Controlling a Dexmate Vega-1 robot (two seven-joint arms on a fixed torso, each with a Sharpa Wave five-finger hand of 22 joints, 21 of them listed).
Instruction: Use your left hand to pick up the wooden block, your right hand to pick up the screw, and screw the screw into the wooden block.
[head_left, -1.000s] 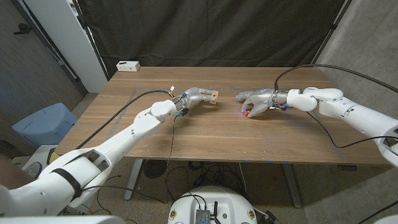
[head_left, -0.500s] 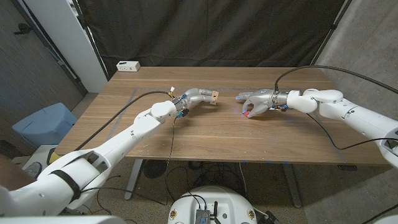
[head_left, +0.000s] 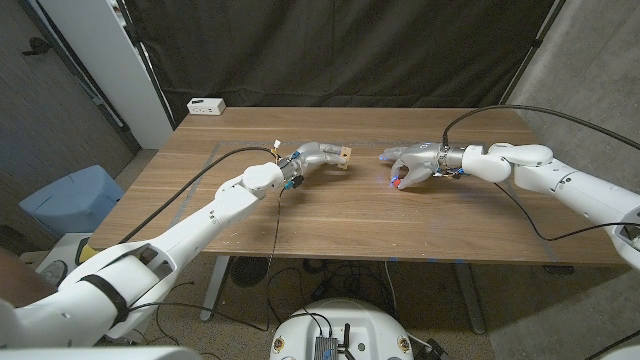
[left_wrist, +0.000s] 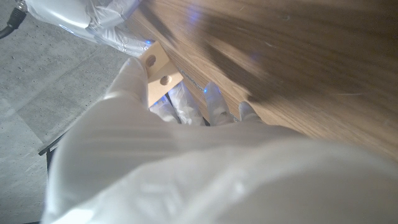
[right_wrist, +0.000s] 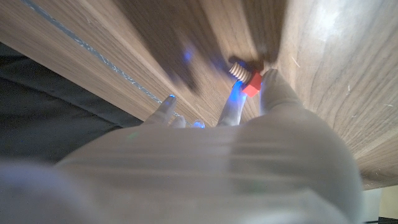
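**Block held left, fingers closing on screw right, well apart over the bench**

Head view: left robot hand (head_left: 318, 154) gripping the wooden block (head_left: 343, 155) just above the bench (head_left: 330, 215), left of middle. Right robot hand (head_left: 413, 165) well apart to the right, fingers curled down around the red-headed screw (head_left: 397, 182). White box (head_left: 206, 105) at the far left corner.

Left wrist view: wooden block (left_wrist: 159, 71) clasped in fingers (left_wrist: 183, 106), two holes showing.

Right wrist view: screw (right_wrist: 246, 78) between closing fingertips (right_wrist: 273, 87), threaded end touching or nearly touching the wood.

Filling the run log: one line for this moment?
left hand: holds pale wooden block | right hand: closing on red-headed screw | apart
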